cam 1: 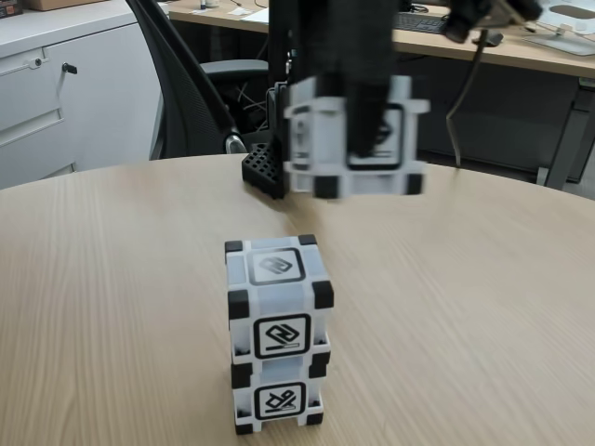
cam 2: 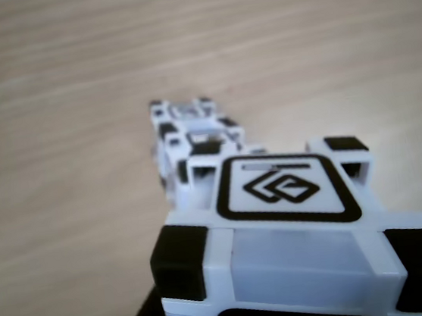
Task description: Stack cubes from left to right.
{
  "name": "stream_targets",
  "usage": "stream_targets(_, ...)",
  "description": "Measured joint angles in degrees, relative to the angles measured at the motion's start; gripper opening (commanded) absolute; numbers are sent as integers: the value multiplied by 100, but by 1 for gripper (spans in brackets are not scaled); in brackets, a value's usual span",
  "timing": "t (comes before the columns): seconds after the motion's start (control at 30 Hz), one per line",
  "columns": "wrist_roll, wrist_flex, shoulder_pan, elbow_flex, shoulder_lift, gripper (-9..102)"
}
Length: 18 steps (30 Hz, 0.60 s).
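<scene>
Third cube in transit. The gripper (cam 1: 358,139) is clamped on a cube (cam 1: 353,139) and holds it in the air above the far part of the tabletop (cam 1: 483,297), its outline blurred in the fixed view. Nearer the camera, two cubes stand as a stack (cam 1: 277,334) — the upper one (cam 1: 277,302) sits squarely on the lower one (cam 1: 277,401). In the other view the held cube (cam 2: 293,240) fills the foreground, and the stack (cam 2: 194,141) lies beyond it on the wood.

The step in hand appears to be the last placement. The next move calls for bringing the held cube over the stack, squaring its edges with the top cube, then lowering gently — a skewed or hard landing could topple the column.
</scene>
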<state>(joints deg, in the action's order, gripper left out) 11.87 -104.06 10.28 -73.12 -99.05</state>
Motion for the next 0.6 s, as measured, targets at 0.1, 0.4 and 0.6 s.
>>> stream_targets(0.1,88,0,202,0,0,0)
stream_targets(0.4,343,0,923,0,88,0)
stream_targets(0.6,369,0,1063,9,580,0)
